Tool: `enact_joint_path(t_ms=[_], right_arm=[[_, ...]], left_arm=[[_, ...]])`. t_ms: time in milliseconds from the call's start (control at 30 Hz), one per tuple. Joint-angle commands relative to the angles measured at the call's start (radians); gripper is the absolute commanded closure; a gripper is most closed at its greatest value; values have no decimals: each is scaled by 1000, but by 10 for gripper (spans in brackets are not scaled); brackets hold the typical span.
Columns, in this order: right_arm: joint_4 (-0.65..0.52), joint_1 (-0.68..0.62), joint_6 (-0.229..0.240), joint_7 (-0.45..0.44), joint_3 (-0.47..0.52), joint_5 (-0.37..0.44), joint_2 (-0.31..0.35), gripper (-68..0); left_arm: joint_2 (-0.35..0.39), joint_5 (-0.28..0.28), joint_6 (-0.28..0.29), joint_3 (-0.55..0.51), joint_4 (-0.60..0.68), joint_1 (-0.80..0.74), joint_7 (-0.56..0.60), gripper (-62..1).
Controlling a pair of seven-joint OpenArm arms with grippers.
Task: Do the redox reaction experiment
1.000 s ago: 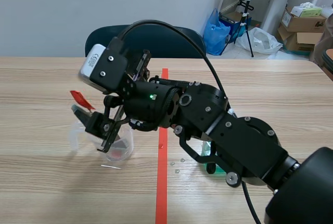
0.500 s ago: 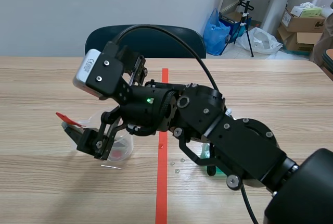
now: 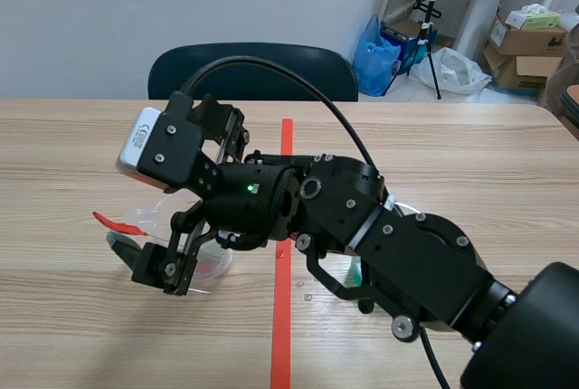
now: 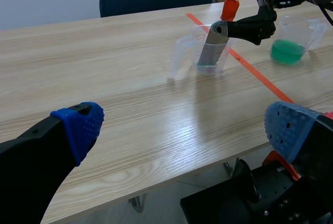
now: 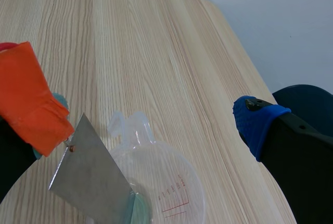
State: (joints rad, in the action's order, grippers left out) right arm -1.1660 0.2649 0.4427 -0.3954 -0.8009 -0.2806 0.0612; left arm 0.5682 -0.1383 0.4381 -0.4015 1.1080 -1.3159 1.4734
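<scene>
Right claw (image 3: 145,260): the arm comes in from the right edge of the tabletop (image 4: 104,67) and reaches across the orange-red tape line (image 4: 255,73) to the left half. Its fingers are spread wide apart over the clear beaker (image 5: 174,195). Metal plate (image 5: 93,182): grey, flat, tilted, with its lower end inside the clear beaker. Its upper end carries an orange tab (image 5: 31,99) that lies against one pad of the right claw; the other pad stands well apart from it. Whether the tab sticks to that pad cannot be told. Clear beaker: graduated, with spout and handle, just left of the tape line and nearer the robot's edge. Second beaker (image 4: 307,26): holds green liquid (image 4: 286,52), stands right of the line, and in the scene view is largely hidden under the right arm. Left claw (image 4: 184,130): blue pads wide apart, nothing between them, beyond the tabletop's near edge. Blue chair (image 3: 262,68) at the far edge.
</scene>
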Motion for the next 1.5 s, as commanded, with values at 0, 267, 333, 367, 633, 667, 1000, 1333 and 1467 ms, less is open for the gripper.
enact_joint_path(t_ms=[0,267,333,367,633,667,1000,1333,1467], right_arm=[[-11,11,-3,-14,1,14,0,-679],[-11,7,-4,-14,1,14,0,-679],[-11,5,-4,-14,1,14,0,-679],[-11,3,-5,-14,1,14,0,-679],[-11,-5,-8,-14,1,14,-1,-679],[-11,-5,-8,-14,1,14,-1,-679],[-11,-5,-8,-14,1,14,-1,-679],[-11,-5,-8,-14,1,14,-1,-679],[-11,-5,-8,-14,1,14,-1,-679]], left_arm=[[0,-6,1,3,11,-1,18,-623],[0,-6,1,3,11,-1,18,-623],[0,-6,1,3,11,-1,18,-623],[0,-6,1,3,11,-1,18,-623],[0,-6,1,3,11,-1,18,-623],[0,-6,1,3,11,-1,18,-623],[0,-6,1,3,11,-1,18,-623],[0,-6,1,3,11,-1,18,-623],[0,-6,1,3,11,-1,18,-623]])
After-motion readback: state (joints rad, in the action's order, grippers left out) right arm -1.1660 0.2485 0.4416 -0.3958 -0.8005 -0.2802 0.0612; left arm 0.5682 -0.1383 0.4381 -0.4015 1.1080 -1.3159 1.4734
